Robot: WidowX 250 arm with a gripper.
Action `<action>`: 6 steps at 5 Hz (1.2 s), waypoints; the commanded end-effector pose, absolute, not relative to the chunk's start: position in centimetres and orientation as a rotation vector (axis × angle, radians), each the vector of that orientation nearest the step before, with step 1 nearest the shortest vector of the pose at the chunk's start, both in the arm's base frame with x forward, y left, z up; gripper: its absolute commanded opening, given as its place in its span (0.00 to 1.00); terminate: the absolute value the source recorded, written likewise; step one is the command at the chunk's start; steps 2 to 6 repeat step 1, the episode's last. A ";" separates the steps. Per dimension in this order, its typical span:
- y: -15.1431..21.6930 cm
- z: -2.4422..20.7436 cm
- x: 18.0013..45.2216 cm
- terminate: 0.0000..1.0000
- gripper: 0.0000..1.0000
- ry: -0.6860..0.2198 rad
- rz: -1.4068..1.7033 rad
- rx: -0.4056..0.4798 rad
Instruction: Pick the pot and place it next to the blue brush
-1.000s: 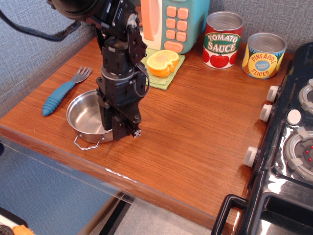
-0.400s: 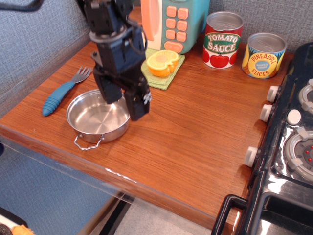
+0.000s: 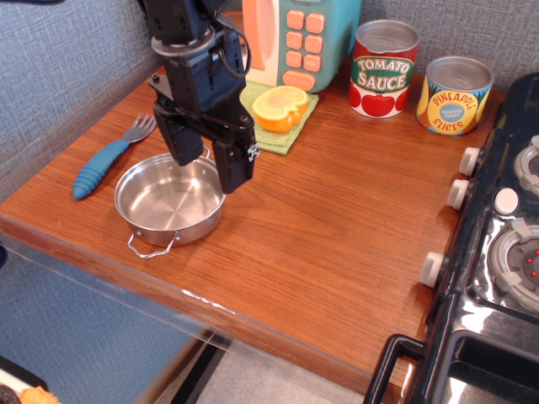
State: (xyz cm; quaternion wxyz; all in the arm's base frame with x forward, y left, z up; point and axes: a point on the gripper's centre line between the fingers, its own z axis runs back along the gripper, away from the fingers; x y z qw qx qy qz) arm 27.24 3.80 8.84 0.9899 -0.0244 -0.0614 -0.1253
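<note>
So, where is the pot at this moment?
The pot sits on the wooden counter near its front-left edge, just right of the blue brush. The open gripper hangs over its far rim.

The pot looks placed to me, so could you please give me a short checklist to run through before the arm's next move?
1. Pot resting flat on the table: ok.
2. Pot next to the blue brush, apart from it: ok.
3. Gripper open, holding nothing: ok.
4. Fingers clear of the pot's rim: cannot tell; they overlap its far edge in this view.
5. Pot fully on the table, loop handle inside the front edge: ok.
6. Orange half clear of the arm: cannot tell.
</note>
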 end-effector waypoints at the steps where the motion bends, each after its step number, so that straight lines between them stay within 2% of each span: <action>1: 3.9 10.5 27.0 1.00 1.00 -0.160 -0.255 -0.035; 6: 3.9 10.5 27.0 1.00 1.00 -0.160 -0.255 -0.035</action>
